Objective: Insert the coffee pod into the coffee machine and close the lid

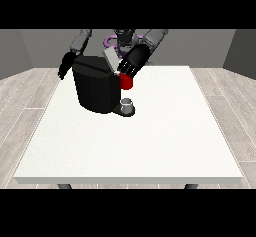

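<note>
Black hand at view's right over coffee machine top edge, finger state unclear; table front open.

black coffee machine with a red thing, white table, black hands.

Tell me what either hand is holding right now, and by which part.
Cannot be told. The hand at the view's right is at the machine's raised lid, above a red thing. The other hand hangs beside the machine.
</note>
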You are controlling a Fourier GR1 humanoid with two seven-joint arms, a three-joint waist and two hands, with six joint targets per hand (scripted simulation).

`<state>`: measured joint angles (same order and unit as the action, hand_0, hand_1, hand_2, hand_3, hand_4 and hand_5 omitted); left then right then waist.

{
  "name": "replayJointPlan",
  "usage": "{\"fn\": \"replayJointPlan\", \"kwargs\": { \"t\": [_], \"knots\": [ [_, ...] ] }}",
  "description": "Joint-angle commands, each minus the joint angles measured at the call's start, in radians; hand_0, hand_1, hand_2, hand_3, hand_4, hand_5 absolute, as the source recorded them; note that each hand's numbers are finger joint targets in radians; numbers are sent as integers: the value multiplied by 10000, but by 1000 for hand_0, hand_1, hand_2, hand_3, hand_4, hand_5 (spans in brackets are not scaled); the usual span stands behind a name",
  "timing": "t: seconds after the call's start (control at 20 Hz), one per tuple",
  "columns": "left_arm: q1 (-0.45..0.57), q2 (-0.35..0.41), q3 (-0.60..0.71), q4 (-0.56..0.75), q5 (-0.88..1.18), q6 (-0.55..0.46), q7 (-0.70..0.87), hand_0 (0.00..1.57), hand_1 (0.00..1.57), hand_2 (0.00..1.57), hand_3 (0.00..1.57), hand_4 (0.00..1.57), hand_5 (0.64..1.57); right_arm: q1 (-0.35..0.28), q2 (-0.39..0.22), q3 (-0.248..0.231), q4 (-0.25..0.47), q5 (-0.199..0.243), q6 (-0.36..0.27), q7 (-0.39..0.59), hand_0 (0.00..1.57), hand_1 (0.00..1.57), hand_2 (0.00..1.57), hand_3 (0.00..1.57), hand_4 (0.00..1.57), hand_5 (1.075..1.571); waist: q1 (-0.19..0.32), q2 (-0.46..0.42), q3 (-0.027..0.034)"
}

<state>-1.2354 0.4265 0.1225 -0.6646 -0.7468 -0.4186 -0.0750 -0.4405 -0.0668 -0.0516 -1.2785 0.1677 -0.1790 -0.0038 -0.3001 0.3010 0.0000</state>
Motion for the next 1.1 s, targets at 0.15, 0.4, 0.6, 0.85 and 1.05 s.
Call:
{"fn": "replayJointPlan", "kwargs": {
  "t": [0.15, 0.4, 0.6, 0.85, 1.05],
  "knots": [
    [21, -138, 91, 246, -19, 233, -30, 1231, 1231, 1267, 1211, 389, 1571, 166, 36, 217, -181, 137, 42, 473, 0, 0, 0, 0, 165, 1571, -111, -315, 1],
    [-241, 106, 21, 171, -72, 64, -475, 1217, 1217, 1242, 1195, 357, 1571, -340, -226, -256, 51, -85, 8, 28, 0, 0, 0, 0, 104, 1571, 84, 146, 2],
    [-652, 234, 171, 305, -253, 616, -114, 1180, 1180, 1198, 1170, 351, 1571, -378, 224, 257, -205, 148, -129, 689, 0, 0, 0, 0, 0, 1571, -302, 138, 1],
    [-697, 924, -222, 242, -796, 599, -703, 1216, 1216, 1228, 1104, 0, 1571, -315, 23, 26, -180, 130, -198, -66, 0, 0, 0, 0, 0, 1571, -245, 551, 4],
    [-140, 924, -533, 257, -1142, 1005, -1277, 1162, 1162, 1190, 1068, 0, 1571, -189, -211, -117, -320, -114, 136, 167, 0, 0, 0, 0, 0, 1571, -208, 470, 1]
  ]
}}
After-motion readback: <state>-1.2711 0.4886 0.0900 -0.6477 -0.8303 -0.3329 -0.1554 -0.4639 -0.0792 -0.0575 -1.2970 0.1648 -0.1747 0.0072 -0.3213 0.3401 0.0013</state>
